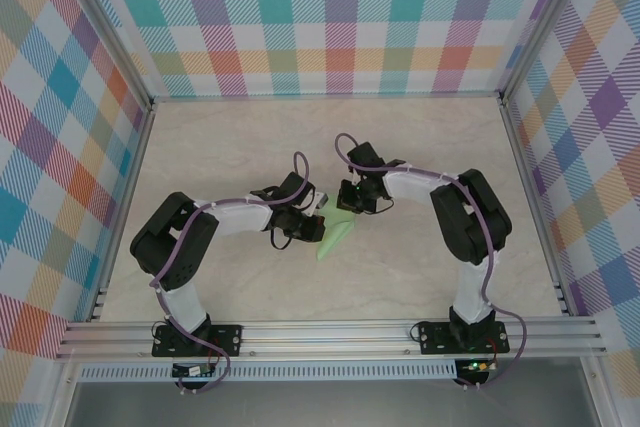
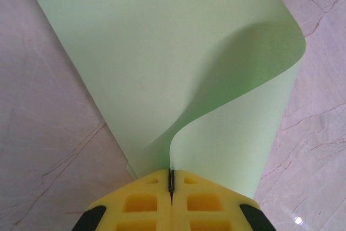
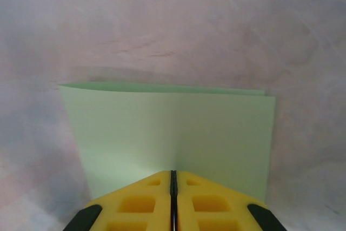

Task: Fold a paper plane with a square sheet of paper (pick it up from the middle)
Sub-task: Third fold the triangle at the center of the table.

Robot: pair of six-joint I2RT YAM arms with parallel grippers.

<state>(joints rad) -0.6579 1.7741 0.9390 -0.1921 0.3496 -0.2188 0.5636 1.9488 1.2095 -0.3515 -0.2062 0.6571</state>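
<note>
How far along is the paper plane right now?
Done: the paper is doubled over, two edges showing. In hand: left fingers are pinched shut on it, right fingers still slightly open, the bend a loose curl. To do: pressing the crease, then nose and wing folds; no dart shape yet.

The top view is bright and even, with light coming from above. The arms drop only small, soft shadows on the pale table. The checked walls lean outward at the edges, so that picture bends a little. In the left wrist view the square sheet of paper looks sharp, and its curled part throws a soft dark shadow on itself. A tiny white shine sits on the table at the bottom right. In the right wrist view the far table looks blurry and greyish, while the yellow fingers are bright and clear.
</note>
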